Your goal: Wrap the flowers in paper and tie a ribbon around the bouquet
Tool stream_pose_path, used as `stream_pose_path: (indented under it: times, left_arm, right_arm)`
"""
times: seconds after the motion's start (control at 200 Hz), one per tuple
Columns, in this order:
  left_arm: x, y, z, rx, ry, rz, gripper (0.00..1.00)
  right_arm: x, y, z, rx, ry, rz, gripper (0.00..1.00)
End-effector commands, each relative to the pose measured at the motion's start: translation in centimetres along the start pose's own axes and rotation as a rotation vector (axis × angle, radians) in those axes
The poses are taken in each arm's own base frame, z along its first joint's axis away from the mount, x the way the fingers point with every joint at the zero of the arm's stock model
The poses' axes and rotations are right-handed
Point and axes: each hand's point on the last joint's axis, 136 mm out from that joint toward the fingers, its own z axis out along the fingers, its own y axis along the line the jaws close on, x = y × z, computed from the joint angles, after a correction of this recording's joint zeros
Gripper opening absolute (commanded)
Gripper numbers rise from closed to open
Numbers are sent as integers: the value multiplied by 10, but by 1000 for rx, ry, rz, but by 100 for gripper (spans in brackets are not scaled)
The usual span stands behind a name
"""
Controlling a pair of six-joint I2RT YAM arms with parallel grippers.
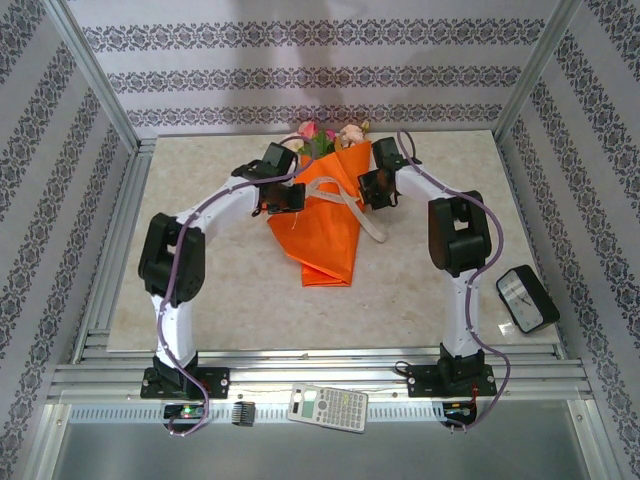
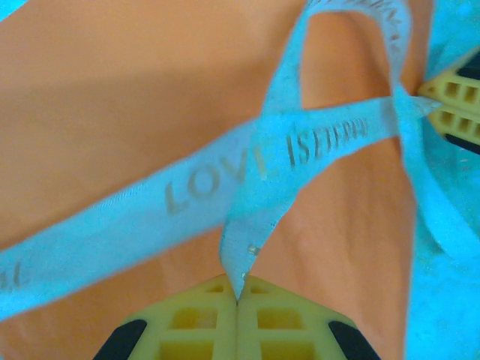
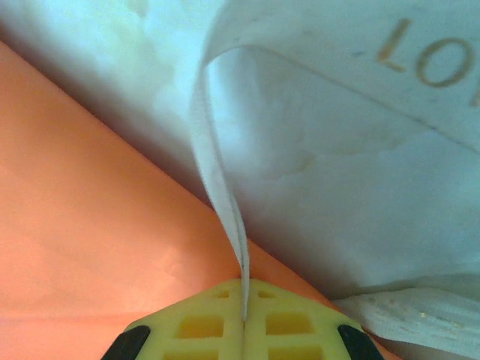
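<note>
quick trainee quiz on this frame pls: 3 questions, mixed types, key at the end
1. True or false: the left gripper is shut on the ribbon.
2. The right gripper pinches: A a rose stem, B the ribbon, C a cable.
3. Fill in: the gold word printed on the ribbon over the orange paper reads ____.
Key: 1 true; 2 B; 3 LOVE.

1. Table (image 1: 240, 300): bare across lower centre and lower left of the top view, with open passage.
2. Bouquet (image 1: 325, 235) fills upper centre. The left gripper (image 1: 288, 196) and right gripper (image 1: 374, 190) crowd its flanks, leaving narrow gaps only.
3. Ribbon (image 1: 362, 212) crosses the bouquet between both grippers and bars any low pass there.
4. Clock (image 1: 527, 298) stands at right edge, near the right arm.
</note>
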Motion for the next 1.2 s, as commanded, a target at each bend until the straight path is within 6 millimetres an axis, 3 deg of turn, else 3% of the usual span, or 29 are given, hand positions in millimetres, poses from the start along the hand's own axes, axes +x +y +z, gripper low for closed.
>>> stream_pose_path:
  times: [0.0,0.27,0.4,0.535,0.704,0.799,0.924,1.074,1.194]
  left_arm:
    - [1,8,-27,51,-16,-154,0]
    - [6,61,-61,138,-51,-454,0]
    - [17,107,-74,42,-77,-572,0]
    - [48,169,-82,-137,-77,-763,0]
    - [88,213,-74,-224,-48,-956,0]
    - [103,228,-65,-262,-15,-1022,0]
    - [106,236,-55,-291,14,-1068,1]
    - [107,226,-54,-301,48,-1109,35]
    - [116,219,-70,-318,17,-1185,48]
  right_arm:
    - [-14,12,-36,-36,-64,-24,0]
    - [-47,-7,-51,-26,-70,-9,0]
    - [-69,-19,-58,-12,-78,-13,0]
    - [-89,-31,-61,0,-64,-19,0]
    - [-106,-41,-64,6,-52,-26,0]
    - [-109,-42,-67,11,-54,-46,0]
    - [-104,-44,-67,17,-43,-69,0]
    - [-101,-45,-66,12,-32,-83,0]
    - [-100,-43,-66,2,-24,-93,0]
